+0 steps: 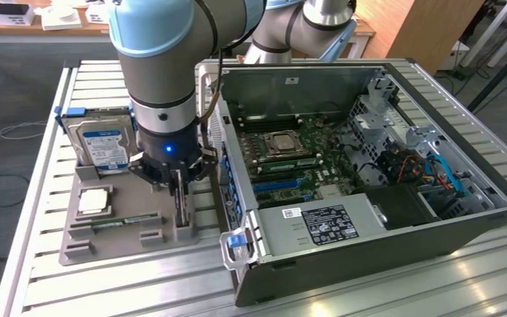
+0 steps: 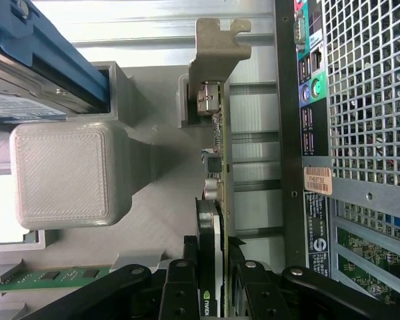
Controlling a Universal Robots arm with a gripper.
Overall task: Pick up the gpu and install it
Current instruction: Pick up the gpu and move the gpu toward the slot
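Now gripper (image 1: 179, 178) clamps gpu (image 2: 219, 160) upright in grey holder (image 1: 113, 248) slot.

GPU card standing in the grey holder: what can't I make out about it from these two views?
Exterior view: the thin black GPU card stands edge-on, neither face shows; the black gripper covers its upper part.
Exterior view: the grey plastic holder hides its lower edge.
Wrist view: the gripper and the picture's edge cut off the end opposite its silver metal bracket.
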